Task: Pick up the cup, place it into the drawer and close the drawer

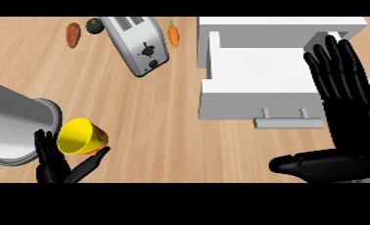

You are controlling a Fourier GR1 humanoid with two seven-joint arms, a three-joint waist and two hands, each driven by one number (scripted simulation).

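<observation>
The wooden counter [145, 101] is filling the view. The white drawer [253, 106] is standing pulled open at 2 o'clock, its front wall and bar handle [289, 121] facing 6 o'clock and its white housing [282, 23] lying behind it toward 12 o'clock.

The right hand [345, 126] is resting at 3 o'clock, spread wide, fingers pointing toward 12 o'clock across the drawer's right edge and thumb reaching toward 9 o'clock below the handle. It is holding nothing.

A grey metal pot [22, 126] is showing at 8 o'clock. The silver toaster [137, 45] is lying at 11 o'clock, set at a slant, its slots toward 12 o'clock and its knobs toward 5 o'clock.

The yellow cup [81, 137] is showing at 8 o'clock, well apart from the drawer and outside it. It is upright, with a red and green label showing on its 4 o'clock side.

The left hand [54, 168] is open around the cup at 6 o'clock, fingers at its 8 o'clock side and thumb at its 5 o'clock side. Whether the cup is touching the counter cannot be told.

The orange carrot [173, 34] is lying just beside the toaster at its 3 o'clock. The reddish sweet potato [73, 34] and the dark avocado [95, 25] are lying side by side at the toaster's 9 o'clock
</observation>
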